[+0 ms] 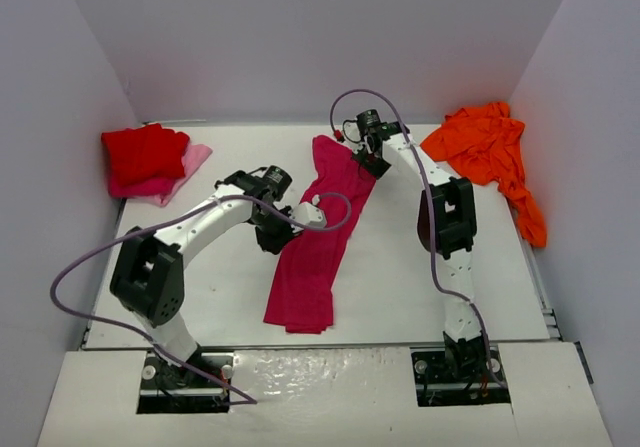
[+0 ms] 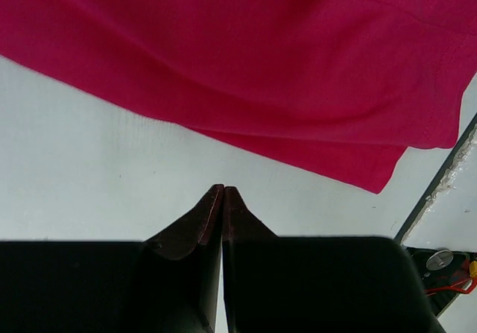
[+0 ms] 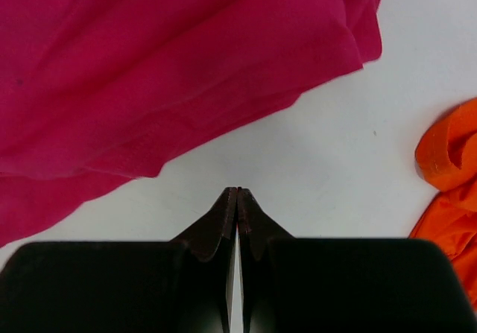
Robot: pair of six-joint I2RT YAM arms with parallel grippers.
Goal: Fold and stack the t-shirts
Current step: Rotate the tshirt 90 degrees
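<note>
A magenta t-shirt (image 1: pixel 315 242) lies as a long narrow strip down the middle of the table. It fills the top of the left wrist view (image 2: pixel 246 57) and the upper left of the right wrist view (image 3: pixel 149 72). My left gripper (image 1: pixel 281 237) (image 2: pixel 223 188) is shut and empty, just off the strip's left edge over bare table. My right gripper (image 1: pixel 371 165) (image 3: pixel 238 190) is shut and empty beside the strip's upper right edge. A folded red t-shirt (image 1: pixel 143 151) rests on a pale pink cloth (image 1: pixel 192 161) at the back left. An orange t-shirt (image 1: pixel 488 149) (image 3: pixel 451 191) lies crumpled at the back right.
White walls close in the table (image 1: pixel 400 277) at the back and on both sides. A purple cable (image 1: pixel 90 267) loops off the left arm, another (image 1: pixel 432 237) hangs along the right arm. The table's front edge (image 2: pixel 440 180) shows at the right of the left wrist view.
</note>
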